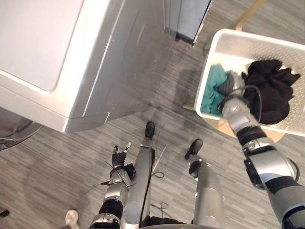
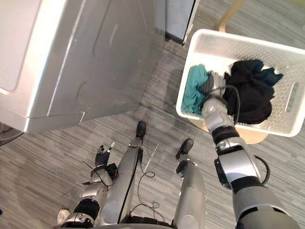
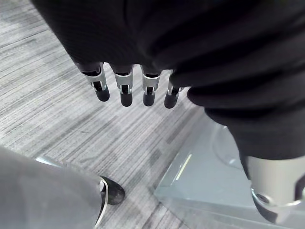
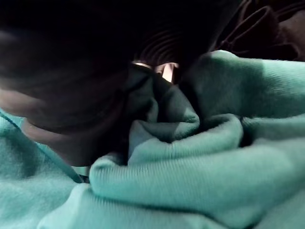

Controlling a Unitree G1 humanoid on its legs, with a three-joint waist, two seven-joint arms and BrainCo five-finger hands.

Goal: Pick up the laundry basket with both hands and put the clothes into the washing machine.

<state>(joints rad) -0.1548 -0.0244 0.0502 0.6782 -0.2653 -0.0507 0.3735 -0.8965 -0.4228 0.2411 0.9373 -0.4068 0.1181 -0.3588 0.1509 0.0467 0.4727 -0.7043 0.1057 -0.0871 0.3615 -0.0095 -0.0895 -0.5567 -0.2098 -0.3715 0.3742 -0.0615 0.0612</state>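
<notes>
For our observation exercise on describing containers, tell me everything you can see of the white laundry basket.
The laundry basket looks like white plastic. It is rectangular, with perforated walls, a rolled rim and a handle slot in one end wall. It sits upright on what looks like a light wooden chair, on the robot's right, apart from the washing machine. Inside lie a teal garment and a black garment. The right hand reaches in between them, its fingers hidden in cloth.

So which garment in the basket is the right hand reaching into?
The teal garment, at the basket's end nearer the washing machine; the black clothes lie past the right hand.
</notes>
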